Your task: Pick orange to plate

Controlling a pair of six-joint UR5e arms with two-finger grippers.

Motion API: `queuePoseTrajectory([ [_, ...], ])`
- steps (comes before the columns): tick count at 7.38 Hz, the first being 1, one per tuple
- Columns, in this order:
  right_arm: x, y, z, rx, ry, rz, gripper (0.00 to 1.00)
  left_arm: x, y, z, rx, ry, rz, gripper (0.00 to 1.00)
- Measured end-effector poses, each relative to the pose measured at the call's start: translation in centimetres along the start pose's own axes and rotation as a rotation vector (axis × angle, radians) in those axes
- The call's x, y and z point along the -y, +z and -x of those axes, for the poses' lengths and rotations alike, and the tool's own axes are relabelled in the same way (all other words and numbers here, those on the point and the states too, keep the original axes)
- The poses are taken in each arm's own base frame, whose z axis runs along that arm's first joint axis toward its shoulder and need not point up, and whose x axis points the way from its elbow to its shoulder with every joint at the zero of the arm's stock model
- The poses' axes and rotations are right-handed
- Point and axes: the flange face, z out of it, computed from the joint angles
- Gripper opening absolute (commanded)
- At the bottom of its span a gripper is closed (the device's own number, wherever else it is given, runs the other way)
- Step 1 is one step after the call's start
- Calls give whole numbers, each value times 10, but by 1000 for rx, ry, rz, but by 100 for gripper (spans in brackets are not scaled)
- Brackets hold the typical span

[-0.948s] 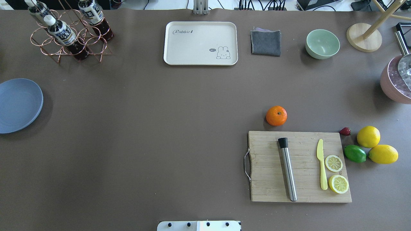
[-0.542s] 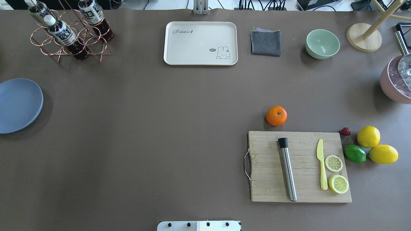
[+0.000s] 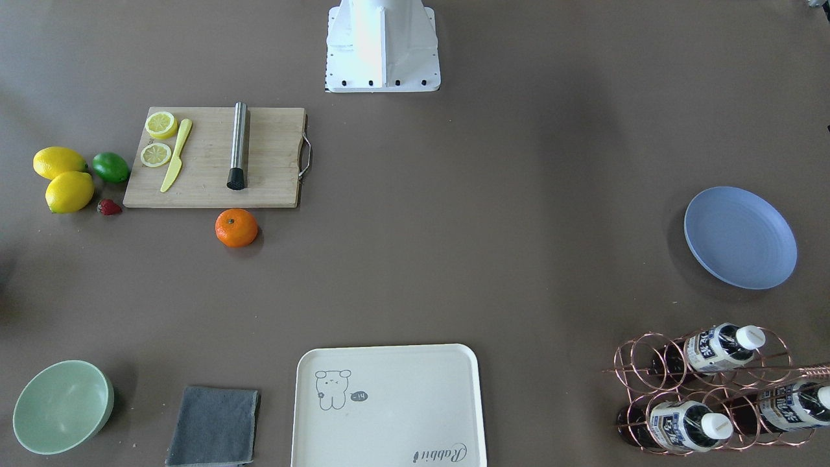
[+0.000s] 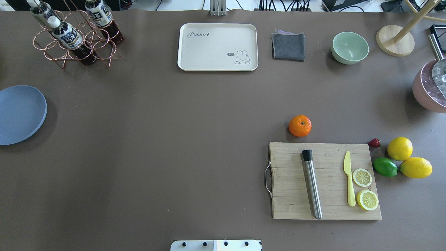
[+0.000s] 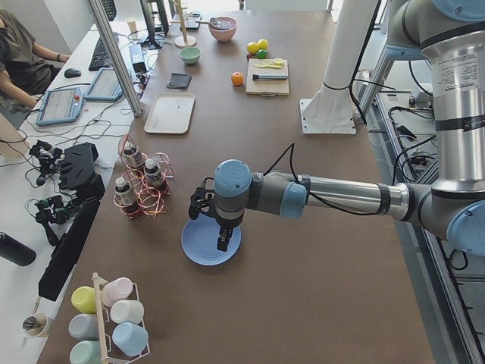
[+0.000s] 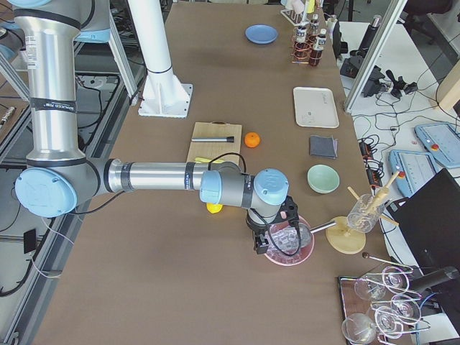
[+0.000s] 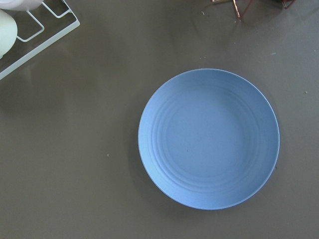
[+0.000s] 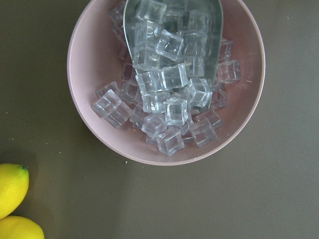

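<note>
Small round bright-orange fruit (image 4: pixel 300 126) sits on the brown bench (image 4: pixel 174 139), in the half toward the bench's right end. It is just off the far edge of the rectangular wooden cutting board (image 4: pixel 292 195), close to it but not on it.

On that board lie a steel cylinder with a black cap (image 4: pixel 312 184), a pale-yellow plastic knife (image 4: pixel 349 181) and 2 lemon slices (image 4: pixel 362 177). Beside the board, nearer the bench's right end, 2 whole yellow lemons (image 4: pixel 399 148), 1 green lime (image 4: pixel 385 167) and a small red strawberry (image 4: pixel 374 142) huddle together.

Over at the bench's left end lies the round flat light-blue plate (image 4: pixel 21 115), well apart from the fruit. Its ringed face shows whole in the left wrist view.

Left tool (image 5: pixel 220 241) hangs above that plate, pointing down. Whether its fingers are spread or closed, I cannot tell.

Right tool (image 6: pixel 269 241) hovers at the bench's right end, over a pink bowl of clear ice cubes (image 8: pixel 94 59) with a metal scoop (image 8: pixel 172 30) resting in it. How far that tool is open, I cannot tell either, but it has hold of nothing.
</note>
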Motion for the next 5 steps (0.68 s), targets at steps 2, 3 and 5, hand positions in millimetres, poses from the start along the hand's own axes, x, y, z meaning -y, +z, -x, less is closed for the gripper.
queuePoseTrajectory([
  [2, 0, 0, 1, 0, -5, -1, 100, -5, 1, 1, -1, -8, 7, 97],
  [3, 0, -1, 1, 2, -6, -2, 100, -7, 2, 2, 2, -11, 8, 97],
  [5, 0, -1, 2, 6, -5, -4, 100, -7, 1, 3, 5, -12, 6, 97],
])
